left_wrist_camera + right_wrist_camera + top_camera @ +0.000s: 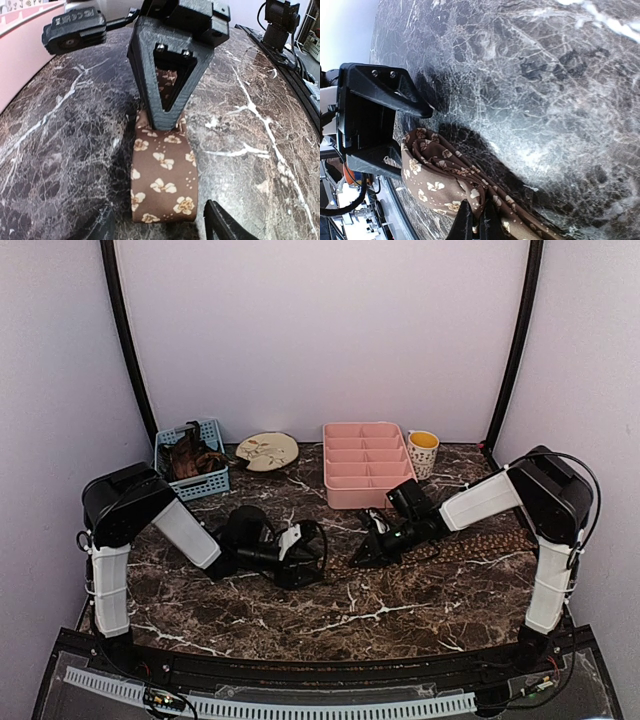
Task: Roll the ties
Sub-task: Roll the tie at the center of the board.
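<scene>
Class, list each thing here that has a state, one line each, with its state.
tie, one end looped over, rest lying flat
right gripper, fingers shut on tie
left gripper, fingers open, either side of the loop
pink tray, compartments empty
mug, upright
blue basket, holds brown items

Two claws [318, 556] [358, 558], one loose tie [480, 544], one basket [205, 486], one plate [267, 451], one tray [362, 500], one mug [422, 456]

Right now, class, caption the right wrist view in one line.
Right tool pinches a brown flowered tie on the dark marble table.
</scene>
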